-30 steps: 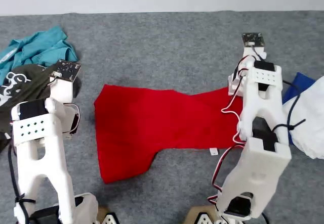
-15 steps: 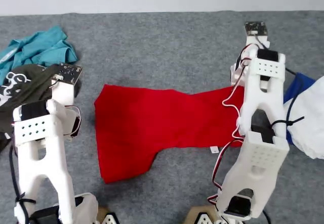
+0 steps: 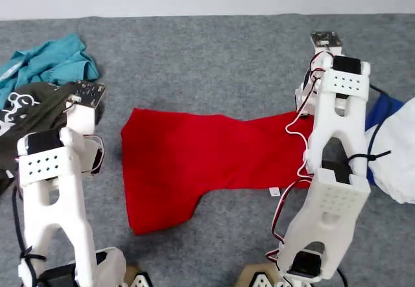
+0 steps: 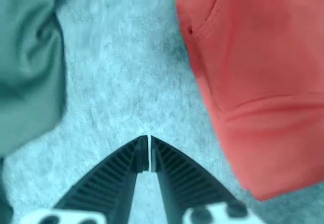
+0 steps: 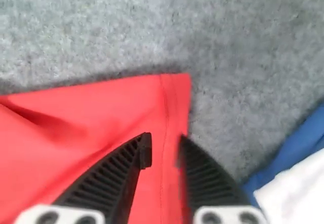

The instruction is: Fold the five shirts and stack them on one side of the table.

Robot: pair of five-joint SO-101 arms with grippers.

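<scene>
red cloth shirt (image 3: pixel 194 164) is lying crosswise before us; we are hanging our right gripper (image 5: pixel 163 150), narrowly parted, over its end edge, left gripper (image 4: pixel 150 145) closed beside it.

Open mat (image 3: pixel 214 60) beyond red shirt (image 3: pixel 194 164); dark shirt (image 3: pixel 39 100) and white shirt (image 3: pixel 402 170) flank it

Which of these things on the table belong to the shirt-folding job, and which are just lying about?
Part of the job: red shirt, spread flat; left gripper, shut beside the red shirt; right gripper, open over its corner.

Not the job's own: teal shirt; dark printed shirt; blue shirt; white shirt; grey table cover, merely the surface underneath.
</scene>
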